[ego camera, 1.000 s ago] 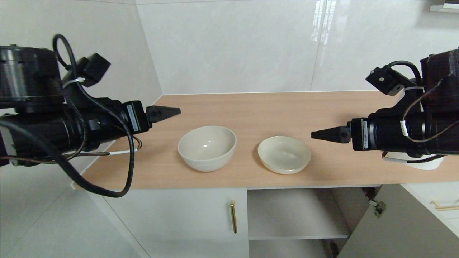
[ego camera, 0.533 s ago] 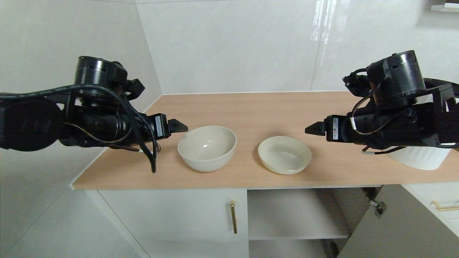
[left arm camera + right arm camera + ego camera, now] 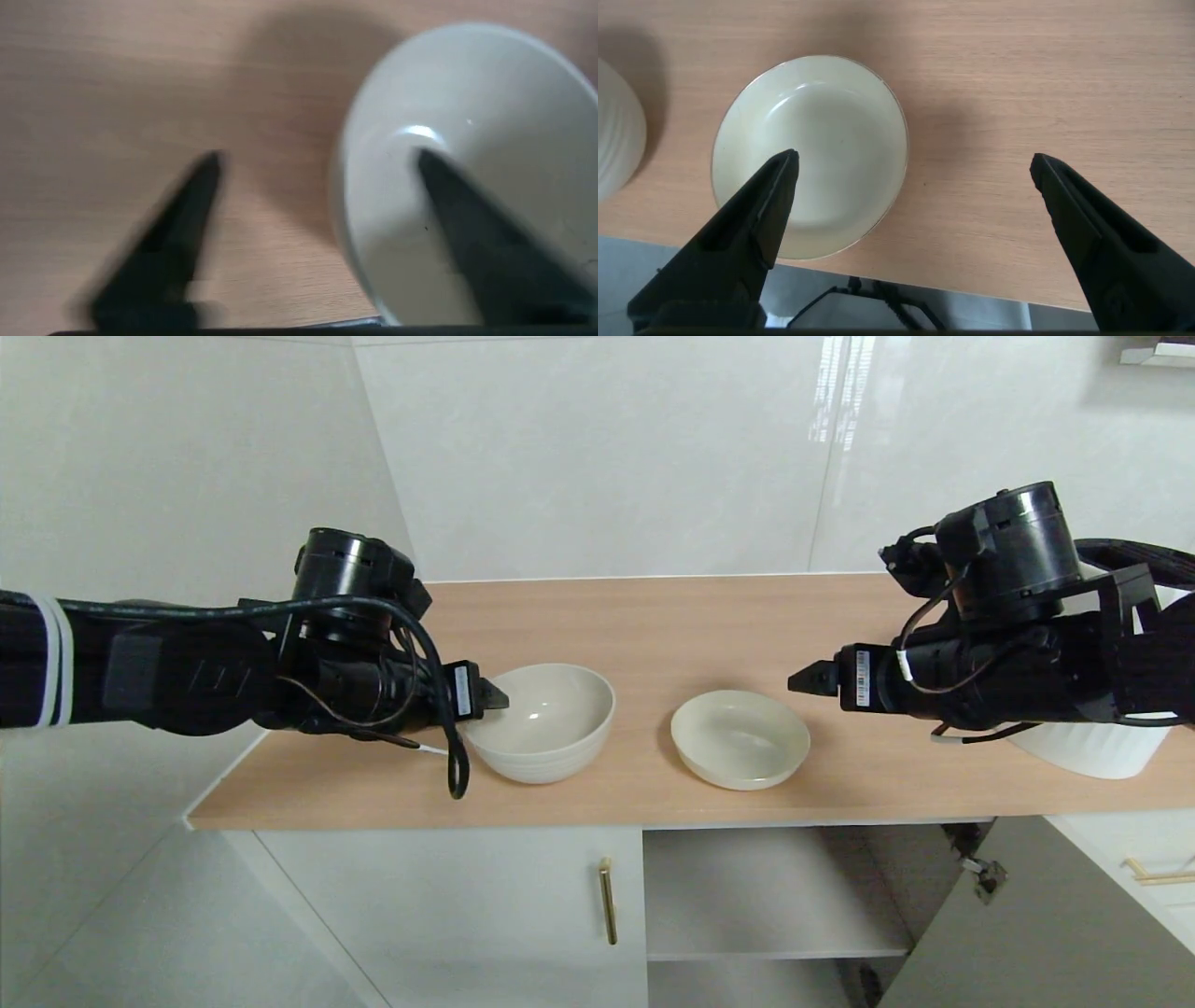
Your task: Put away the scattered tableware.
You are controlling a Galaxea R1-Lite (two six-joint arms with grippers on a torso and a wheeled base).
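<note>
L fingers (image 3: 168, 252) are spread apart w/ nothing gripped: one sits over the inside of the deep white bowl (image 3: 505, 103), the other over bare counter (image 3: 140, 84) just outside it, so the bowl's near rim lies betw. them; can't tell whether either touches the rim. In head view the L fingers (image 3: 485, 693) meet the left edge of the deep white bowl (image 3: 541, 723), arm coming in low from the robot's left. R fingers (image 3: 747, 233) are also wide apart and empty; one hangs over the shallow cream bowl (image 3: 822, 140), the other over bare wood well to the side. In head view the R fingers (image 3: 812, 679) hover above and just to the right of the shallow cream bowl (image 3: 740, 739), not touching it. Both bowls stand upright on the wooden counter (image 3: 653, 625), near its front edge, side by side but apart, deep one on the left; a bit of the deep one's ribbed wall shows at the edge of the R wrist view. A white ribbed container (image 3: 1092, 751) sits on the counter at far right, partly hidden behind the R arm. Below the counter: a closed cabinet door (image 3: 467, 915) w/ a gold handle (image 3: 607, 901), beside it an open compartment w/ a shelf (image 3: 766, 896), its door (image 3: 1027, 933) swung out to the right.
</note>
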